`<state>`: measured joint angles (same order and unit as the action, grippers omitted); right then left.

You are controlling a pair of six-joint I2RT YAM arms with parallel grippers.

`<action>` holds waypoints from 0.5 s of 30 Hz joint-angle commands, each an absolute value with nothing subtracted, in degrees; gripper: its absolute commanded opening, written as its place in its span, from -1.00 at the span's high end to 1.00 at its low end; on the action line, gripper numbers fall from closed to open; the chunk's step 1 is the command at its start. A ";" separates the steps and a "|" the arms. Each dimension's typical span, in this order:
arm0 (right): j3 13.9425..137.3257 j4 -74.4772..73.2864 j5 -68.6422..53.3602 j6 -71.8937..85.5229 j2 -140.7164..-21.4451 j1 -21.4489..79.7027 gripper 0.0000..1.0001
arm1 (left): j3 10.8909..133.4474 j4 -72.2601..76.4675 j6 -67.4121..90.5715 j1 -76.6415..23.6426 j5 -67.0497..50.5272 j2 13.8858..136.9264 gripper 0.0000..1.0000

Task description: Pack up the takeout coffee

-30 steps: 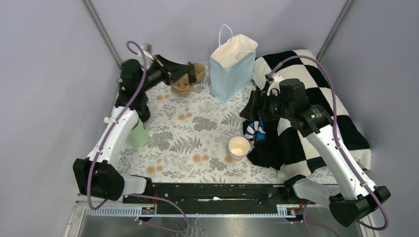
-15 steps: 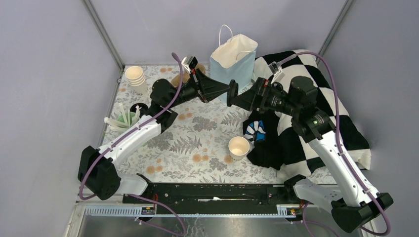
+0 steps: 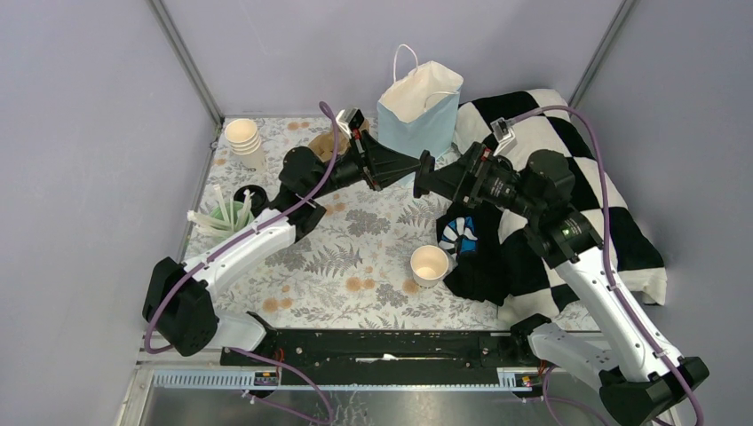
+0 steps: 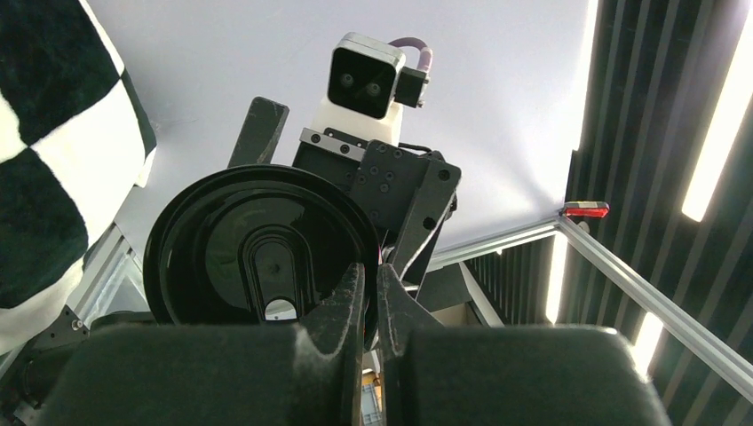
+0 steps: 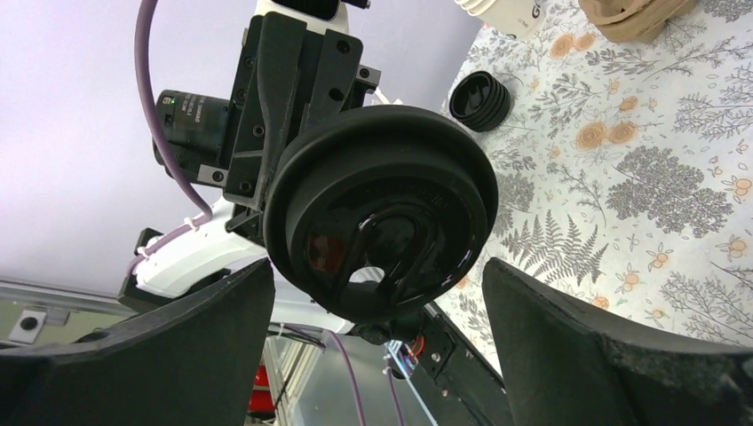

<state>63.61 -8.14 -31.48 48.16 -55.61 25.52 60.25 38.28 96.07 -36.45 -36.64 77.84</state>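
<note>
A round black plastic lid [image 4: 257, 257] hangs in the air in front of the blue bag [image 3: 416, 124]. My left gripper [image 4: 371, 284] is shut on its rim. My right gripper [image 5: 377, 311] faces it from the other side, open wide. Its two fingers [image 5: 568, 346] stand on either side of the lid [image 5: 382, 213] without touching it. Both grippers meet near the table's centre, left [image 3: 414, 169] and right [image 3: 428, 180]. A small white paper cup [image 3: 430, 264] of the takeout coffee stands open-topped and lidless on the floral mat below them.
A stack of lidless cream cups [image 3: 241, 138] stands at the back left. Near it are a mint-green cup with white sticks [image 3: 224, 217] and spare black lids [image 5: 479, 99]. A brown cardboard piece [image 3: 324, 144] lies behind the left arm. A checkered cloth [image 3: 577, 142] covers the right side, with a blue-white striped item [image 3: 460, 235] on it.
My left arm swung from the brown piece at the back to the centre, carrying the lid. The right gripper reached left to meet it, and its fingers now flank the lid.
</note>
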 commanded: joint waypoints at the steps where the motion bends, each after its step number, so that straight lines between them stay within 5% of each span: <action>1: 61.40 -1.69 -29.44 51.56 -52.83 25.84 -0.83 | 59.75 42.78 96.61 -36.82 -35.60 76.36 0.86; 7: 58.80 1.82 -28.63 52.78 -50.35 25.52 -0.98 | 58.99 42.79 96.68 -36.83 -35.51 75.38 0.86; 15: 58.07 3.24 -29.04 55.71 -51.47 24.43 -0.79 | 58.35 44.67 97.69 -36.82 -35.42 75.15 0.87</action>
